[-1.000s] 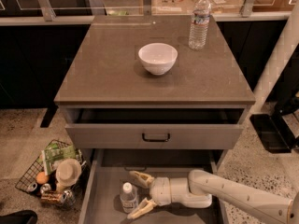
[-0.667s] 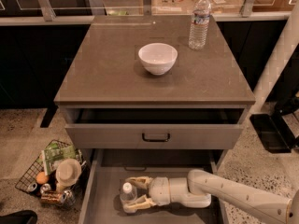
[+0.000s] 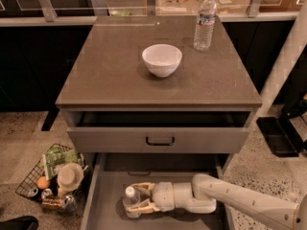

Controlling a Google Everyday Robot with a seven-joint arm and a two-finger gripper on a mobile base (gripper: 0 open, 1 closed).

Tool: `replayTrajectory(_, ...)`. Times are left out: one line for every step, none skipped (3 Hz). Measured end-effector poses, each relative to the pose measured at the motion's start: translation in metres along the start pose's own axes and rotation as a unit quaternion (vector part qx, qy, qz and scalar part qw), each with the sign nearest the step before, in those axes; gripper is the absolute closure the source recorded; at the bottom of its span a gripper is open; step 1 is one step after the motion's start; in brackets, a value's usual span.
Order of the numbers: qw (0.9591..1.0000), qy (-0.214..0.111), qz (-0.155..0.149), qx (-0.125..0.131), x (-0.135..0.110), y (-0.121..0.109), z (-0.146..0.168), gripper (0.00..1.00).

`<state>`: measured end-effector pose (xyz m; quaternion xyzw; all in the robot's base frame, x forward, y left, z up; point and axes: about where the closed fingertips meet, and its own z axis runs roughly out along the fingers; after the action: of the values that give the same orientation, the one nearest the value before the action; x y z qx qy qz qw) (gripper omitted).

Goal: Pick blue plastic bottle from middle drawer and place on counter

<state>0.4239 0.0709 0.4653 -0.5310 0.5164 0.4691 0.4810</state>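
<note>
Clamping one blue plastic bottle (image 3: 129, 202), the single claw (image 3: 131, 199) lies inside the middle drawer (image 3: 102, 201).

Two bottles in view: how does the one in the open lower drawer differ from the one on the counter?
The blue bottle is squat; the water bottle is taller and slimmer. The blue bottle stands in the middle drawer with the gripper closed around it; the water bottle stands free at the far right corner of the counter. Both are upright, clear plastic and white-capped.
</note>
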Motion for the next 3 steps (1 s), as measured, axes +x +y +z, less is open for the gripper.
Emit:
replayTrajectory(1.0,-0.001,0.0,-0.001,0.0,0.001,0.001,1.0)
replayTrajectory(1.0,-0.001,0.0,-0.002,0.0,0.001,0.001,1.0)
replayTrajectory(0.9999,0.001,-0.005,-0.01,-0.023,0.0,0.001,1.0)
